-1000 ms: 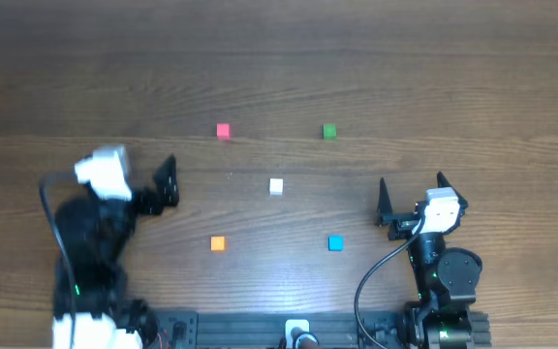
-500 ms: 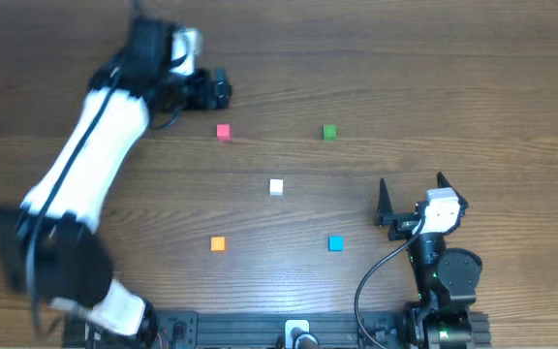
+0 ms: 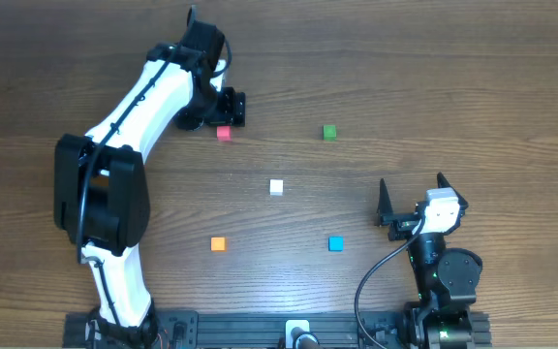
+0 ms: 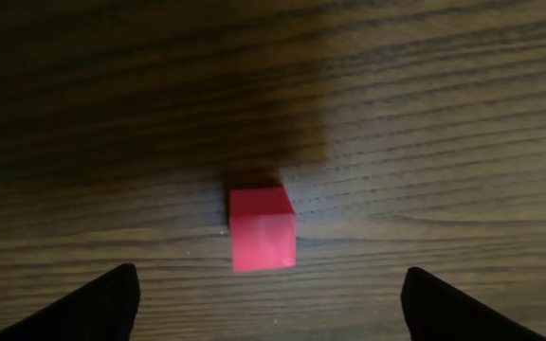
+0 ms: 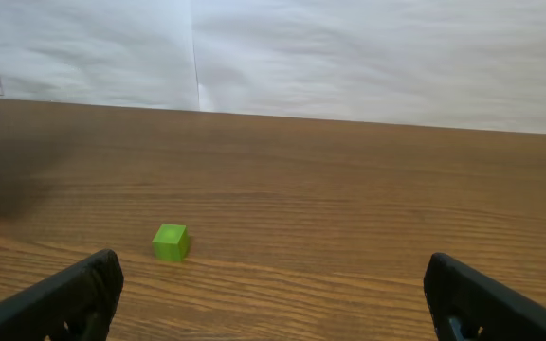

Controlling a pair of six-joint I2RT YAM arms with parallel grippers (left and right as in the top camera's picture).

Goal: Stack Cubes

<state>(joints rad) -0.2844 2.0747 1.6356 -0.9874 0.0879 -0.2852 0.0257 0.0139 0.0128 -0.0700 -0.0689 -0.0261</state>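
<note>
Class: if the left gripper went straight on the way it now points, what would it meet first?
Probably the red cube, centred ahead of the open left gripper, though depth is unclear.

this is a robotics lab bench, not a lived-in room. a broad wood-grain table [image 3: 473,68] has a black mounting rail [image 3: 260,325] along its near edge. a white-shelled arm [image 3: 143,97] and a smaller black arm [image 3: 439,271] stand at it, with a black cable [image 3: 359,291] looping off the second. small test pieces sit spaced apart: a pink cube [image 3: 224,133], a green cube [image 3: 329,132], a white cube [image 3: 276,187], an orange cube [image 3: 218,244] and a blue cube [image 3: 335,243]. behind the table hangs a plain, creased white backdrop [image 5: 368,57].
</note>
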